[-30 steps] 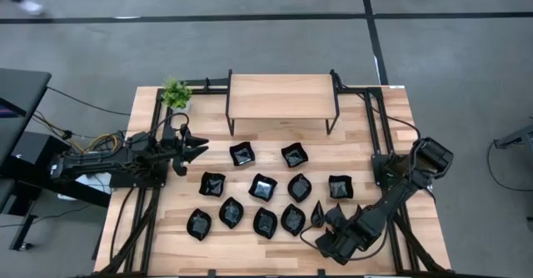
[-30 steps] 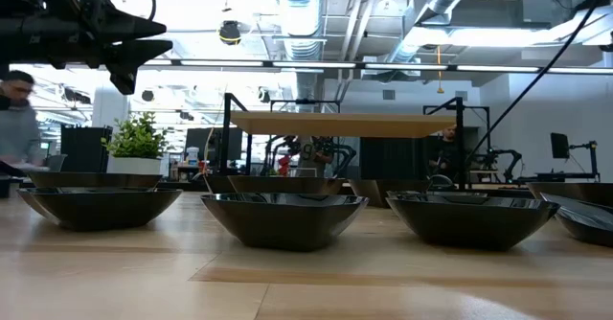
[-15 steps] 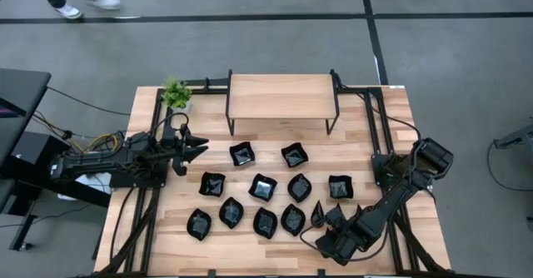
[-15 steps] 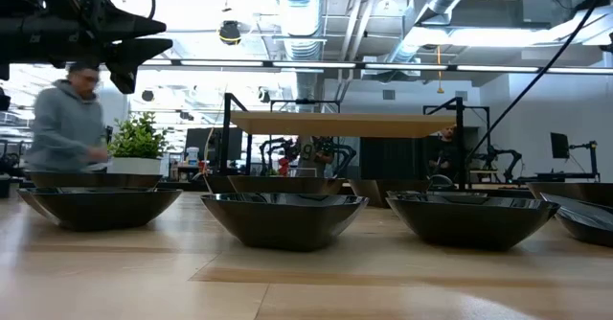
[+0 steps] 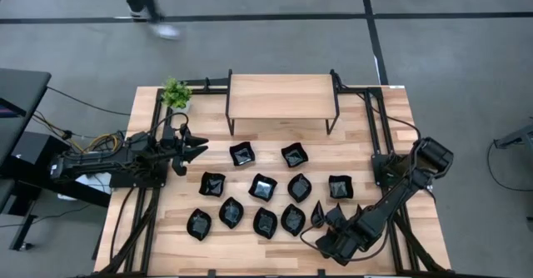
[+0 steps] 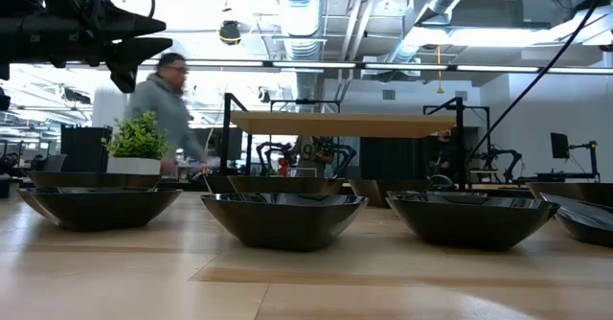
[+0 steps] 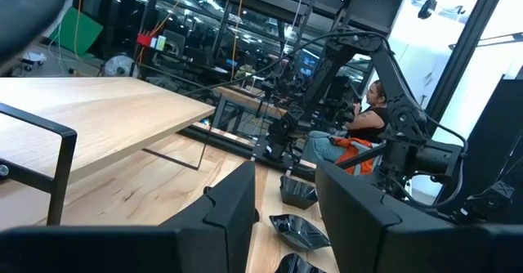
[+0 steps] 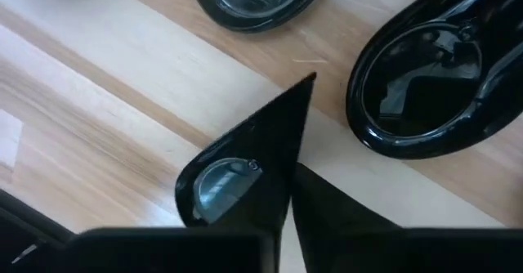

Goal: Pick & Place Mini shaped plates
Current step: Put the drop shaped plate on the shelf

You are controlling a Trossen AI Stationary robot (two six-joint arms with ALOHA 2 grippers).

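Several glossy black mini shaped plates (image 5: 262,187) lie in rows on the wooden table; the low view shows three near ones (image 6: 284,219). At the near right, my right gripper (image 5: 323,218) (image 8: 290,183) is shut on a teardrop-shaped plate (image 5: 317,215) (image 8: 245,163). Its pointed tip (image 8: 310,78) faces away from the fingers. My left gripper (image 5: 196,149) (image 7: 286,216) hangs open above the table's left side, clear of the plates, and shows at the top left of the low view (image 6: 144,47). My right gripper pinches the teardrop plate's rim along one long side (image 8: 292,146), between its two fingers, which lie close together. The fingers come low and slanting from the table's near right. The plate appears to rest on the wood with its hollow up.
A wooden shelf on a black frame (image 5: 281,95) stands at the far middle, with a small green plant (image 5: 176,92) at the far left. A person (image 6: 168,100) walks behind the table. Bare wood lies along the near edge (image 5: 250,257).
My right gripper has shut on the teardrop plate without moving away from its place. The plate lies where it was. Behind the table a person has walked from left toward the right.
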